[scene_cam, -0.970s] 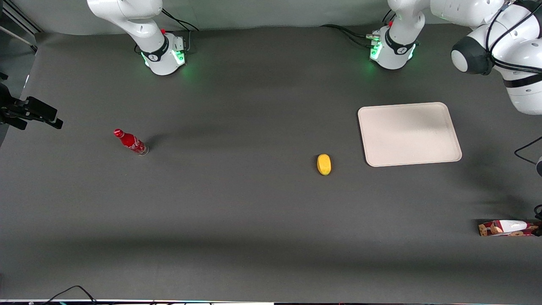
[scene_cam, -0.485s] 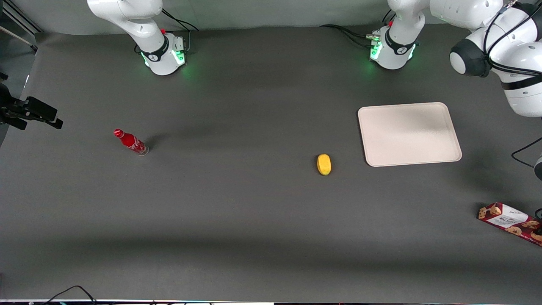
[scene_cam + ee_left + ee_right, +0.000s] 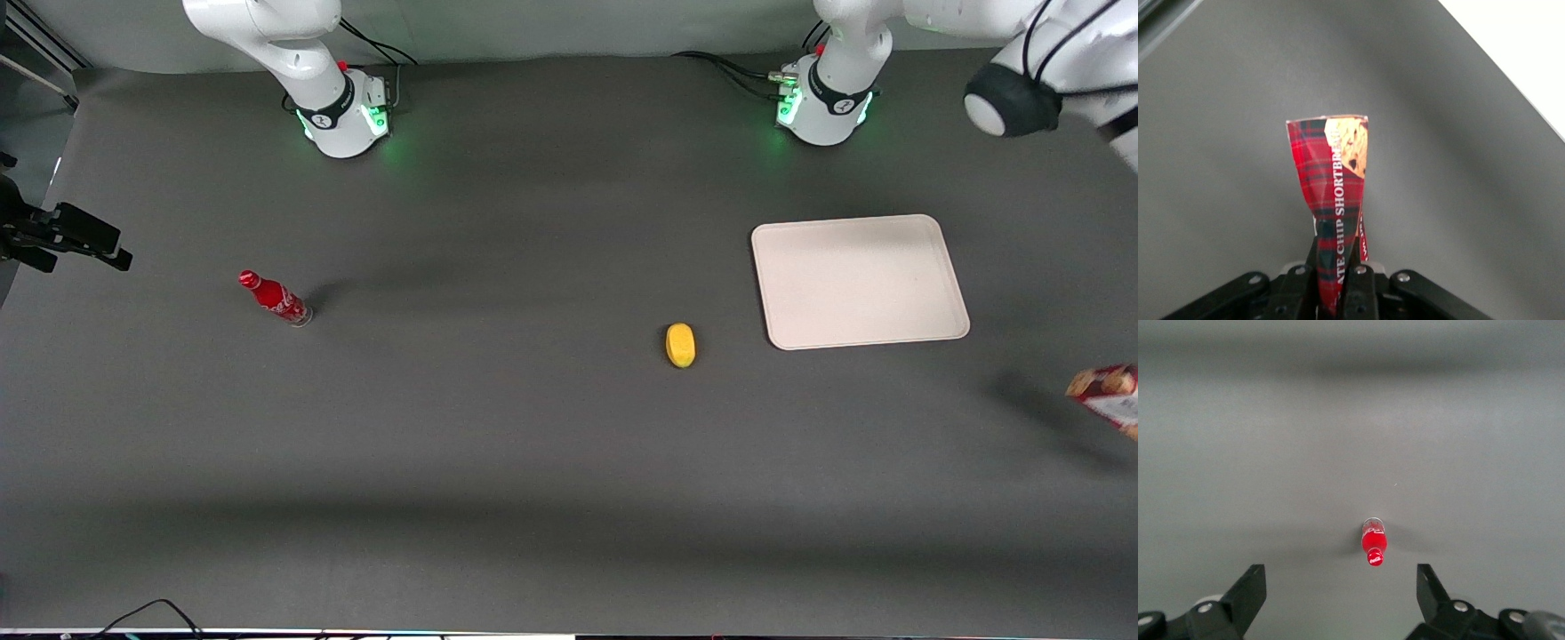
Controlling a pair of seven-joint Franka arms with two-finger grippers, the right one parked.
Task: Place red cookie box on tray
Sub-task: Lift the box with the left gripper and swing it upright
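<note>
At the working arm's end of the bench (image 3: 498,462), the red cookie box (image 3: 1111,397) hangs clear of the surface, only one end of it showing at the frame's edge in the front view, with its shadow on the cloth close by. From the wrist camera the claw (image 3: 1337,283) is seen clamped on one end of that carton, its two fingers (image 3: 1355,287) pressed against the opposite faces so that the cardboard is pinched and twisted; the free end, printed with tartan and a cookie, points away from the wrist above bare grey cloth. The tray (image 3: 858,280) lies flat on the bench near the working arm's base, farther from the front camera than the box and apart from it, with nothing on it. A yellow fruit (image 3: 680,345) rests just beside the tray's nearer corner. A small red bottle (image 3: 274,298) stands toward the parked arm's end of the bench.
</note>
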